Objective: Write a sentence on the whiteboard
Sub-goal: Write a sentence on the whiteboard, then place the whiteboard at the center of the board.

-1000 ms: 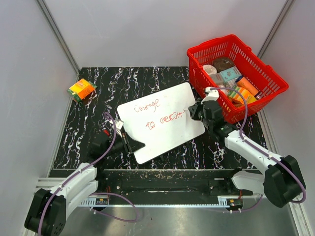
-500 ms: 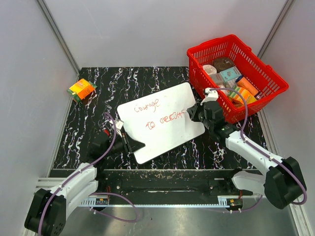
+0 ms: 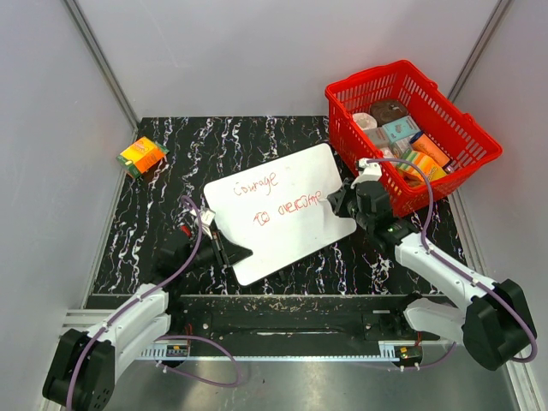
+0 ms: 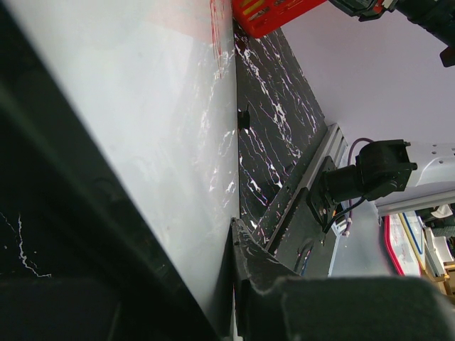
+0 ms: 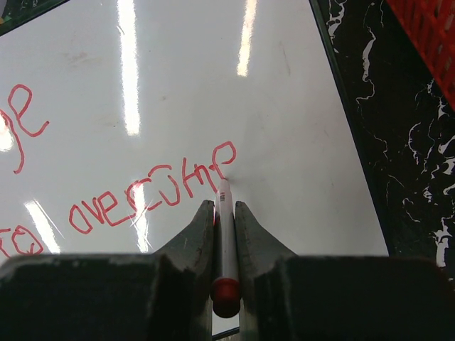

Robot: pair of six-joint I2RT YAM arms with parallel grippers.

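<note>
The whiteboard [image 3: 295,231] lies tilted on the black marbled table, and its glossy face fills the right wrist view [image 5: 298,92]. The sentence [image 3: 287,208] runs across it in red marker in two lines, ending in "overcome" [image 5: 149,195]. My right gripper [image 3: 337,199] [image 5: 225,207] is shut on a white marker with a red cap [image 5: 226,241]. The marker's tip touches the board just below the last letter. My left gripper [image 3: 224,250] [image 4: 229,241] is shut on the board's near left edge [image 4: 156,128], one finger on each face.
A red basket [image 3: 411,128] full of packaged goods stands at the back right, close behind the right wrist, and shows in the left wrist view [image 4: 274,13]. An orange and green box [image 3: 142,156] lies at the table's far left edge. Grey walls enclose the table.
The right gripper has slid a little toward the front with the marker, and the red word has gained its last strokes. The left arm and the board have not moved.
</note>
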